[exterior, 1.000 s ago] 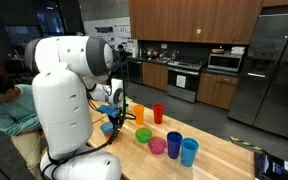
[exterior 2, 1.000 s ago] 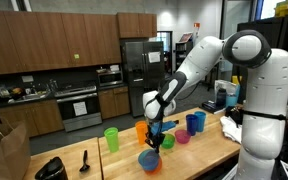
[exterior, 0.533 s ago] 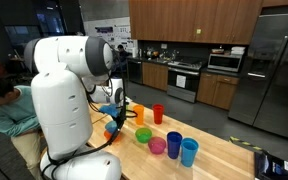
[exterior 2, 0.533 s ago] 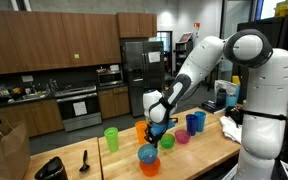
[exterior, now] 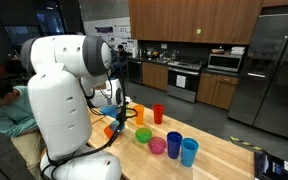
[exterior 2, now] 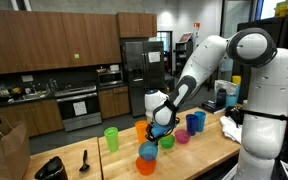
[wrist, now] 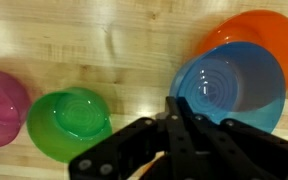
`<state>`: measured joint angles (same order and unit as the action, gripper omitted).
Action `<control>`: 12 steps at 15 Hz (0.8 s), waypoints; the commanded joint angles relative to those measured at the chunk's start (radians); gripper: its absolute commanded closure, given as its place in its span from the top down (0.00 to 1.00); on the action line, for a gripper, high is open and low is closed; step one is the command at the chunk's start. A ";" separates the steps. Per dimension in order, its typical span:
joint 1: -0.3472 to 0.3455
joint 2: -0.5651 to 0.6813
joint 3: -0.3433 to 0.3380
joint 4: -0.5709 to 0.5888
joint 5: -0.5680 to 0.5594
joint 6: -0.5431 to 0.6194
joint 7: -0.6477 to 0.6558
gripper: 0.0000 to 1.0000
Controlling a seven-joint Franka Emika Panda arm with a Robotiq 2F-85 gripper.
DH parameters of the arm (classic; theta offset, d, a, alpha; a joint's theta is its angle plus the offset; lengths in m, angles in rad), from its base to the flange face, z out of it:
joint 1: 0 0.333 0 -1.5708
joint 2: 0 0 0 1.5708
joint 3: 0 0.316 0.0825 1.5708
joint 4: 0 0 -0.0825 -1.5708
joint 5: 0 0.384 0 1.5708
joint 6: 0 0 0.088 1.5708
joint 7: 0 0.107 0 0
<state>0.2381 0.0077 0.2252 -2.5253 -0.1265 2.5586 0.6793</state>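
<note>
My claw [wrist: 176, 108] was clenched, its tips pinched on the near rim of one blue cup [wrist: 234, 90], low in the middle of the wrist view. The blue cup filled the right of that frame. It hung above one orange cup [wrist: 256, 32], whose rim showed behind it at the upper right.

Left of my claw in the wrist view lay one green cup [wrist: 69, 122]. One pink cup [wrist: 2, 105] sat at the left edge, just beside the green one. Both stood on one pale wooden table [wrist: 114, 40].

In an exterior view the pair showed at the lower centre, with the blue cup above. One tall green cup [exterior 2: 111, 138] stood to its left.

In an exterior view I counted six cups right of the claw:
- one far orange cup [exterior: 137, 113] and one red cup [exterior: 158, 113] at the back
- the green cup and the pink cup in the middle
- one navy cup [exterior: 174, 144] and one light blue cup [exterior: 189, 152] nearest the camera

One poster [exterior: 104, 32] hung at the upper left of that view. Its writing was too small to read.
</note>
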 commanded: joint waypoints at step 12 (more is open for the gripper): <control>-0.046 -0.223 -0.012 -0.132 0.158 0.004 -0.021 0.01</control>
<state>0.2248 -0.1361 0.2281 -2.5957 -0.0031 2.5686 0.6776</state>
